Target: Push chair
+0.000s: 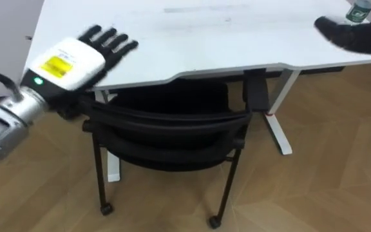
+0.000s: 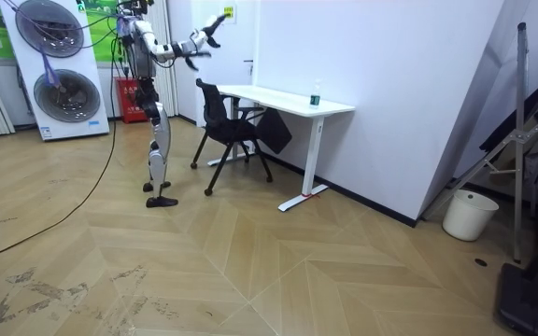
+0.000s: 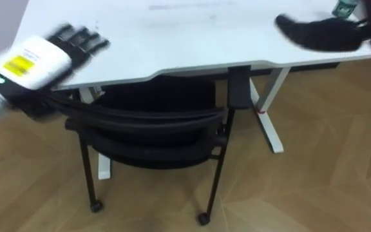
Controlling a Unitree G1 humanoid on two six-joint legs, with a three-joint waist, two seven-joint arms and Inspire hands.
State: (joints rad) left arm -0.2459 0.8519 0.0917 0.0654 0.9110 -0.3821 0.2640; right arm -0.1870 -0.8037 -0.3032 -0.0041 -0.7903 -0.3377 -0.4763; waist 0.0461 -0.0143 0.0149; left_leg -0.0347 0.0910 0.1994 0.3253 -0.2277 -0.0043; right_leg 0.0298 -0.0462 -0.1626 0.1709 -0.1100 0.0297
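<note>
A black chair [image 1: 166, 122] on castors stands below me, its seat partly under a white desk [image 1: 237, 38]. My left hand [image 1: 76, 61] hovers above the chair back's left end, over the desk's left edge, with straight fingers and clear of the chair. Over the desk's far right corner my right hand [image 1: 356, 35] is raised, dark and blurred, its fingers stretched out and holding nothing. In the room view I stand behind the chair [image 2: 227, 126] with both arms lifted.
A green bottle [image 1: 359, 9] stands on the desk's right end beside my right hand. White desk legs [image 1: 279, 125] flank the chair. The room view shows washing machines [image 2: 59, 70], a red box [image 2: 131, 101], a white bucket [image 2: 462, 215] and a folded rack [image 2: 516, 140].
</note>
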